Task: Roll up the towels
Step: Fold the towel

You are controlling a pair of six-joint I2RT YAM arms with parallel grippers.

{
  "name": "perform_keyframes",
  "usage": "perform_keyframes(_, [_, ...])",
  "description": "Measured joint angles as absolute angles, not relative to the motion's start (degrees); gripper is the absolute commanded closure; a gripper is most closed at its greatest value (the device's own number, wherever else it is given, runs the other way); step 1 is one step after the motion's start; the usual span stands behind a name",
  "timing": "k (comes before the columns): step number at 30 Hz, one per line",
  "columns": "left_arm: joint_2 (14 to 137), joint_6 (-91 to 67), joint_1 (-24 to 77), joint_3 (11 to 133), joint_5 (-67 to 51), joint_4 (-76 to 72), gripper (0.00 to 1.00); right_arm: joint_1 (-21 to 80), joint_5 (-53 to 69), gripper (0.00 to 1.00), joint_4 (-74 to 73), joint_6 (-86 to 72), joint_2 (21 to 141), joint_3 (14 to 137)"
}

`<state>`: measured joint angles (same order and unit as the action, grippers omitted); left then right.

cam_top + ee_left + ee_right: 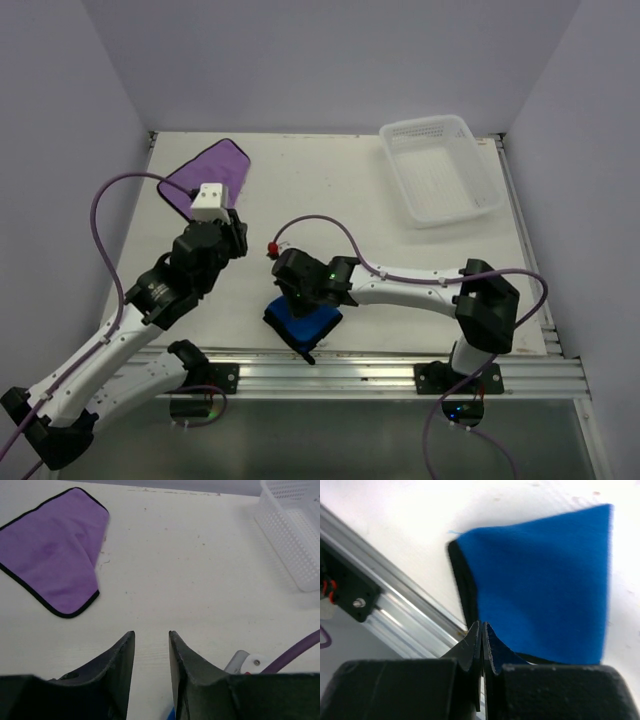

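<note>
The blue towel lies bunched and folded near the table's front edge, its dark hem showing along the left side. In the right wrist view the blue towel fills the area beyond my right gripper. That gripper is shut, tips pressed together at the cloth's near edge, with nothing seen between them. From above, the right gripper hangs over the towel. The purple towel lies flat at the back left, one corner folded over. My left gripper hovers open and holds nothing, short of the purple towel; its tips frame bare table.
A white perforated basket stands at the back right, its corner also in the left wrist view. An aluminium rail runs along the front edge, right beside the blue towel. Purple cables loop over both arms.
</note>
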<state>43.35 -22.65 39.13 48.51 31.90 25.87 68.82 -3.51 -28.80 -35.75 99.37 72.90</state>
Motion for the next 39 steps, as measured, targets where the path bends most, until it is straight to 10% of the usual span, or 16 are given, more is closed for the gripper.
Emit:
perform_keyframes(6, [45.15,-28.91,39.11,49.06,22.20,24.67,1.00,63.42,-5.69,1.00,-29.78,-35.40,93.71,67.51])
perform_keyframes(16, [50.61,-42.59,39.09,26.96,5.58,11.03,1.00,56.45,-6.46,1.00,-28.47,-35.35,93.30,65.54])
perform_keyframes(39, [59.75,-48.56,41.95,18.22,1.43,-6.20,1.00,55.53,-1.63,1.00,-19.66,-36.03,106.89,68.86])
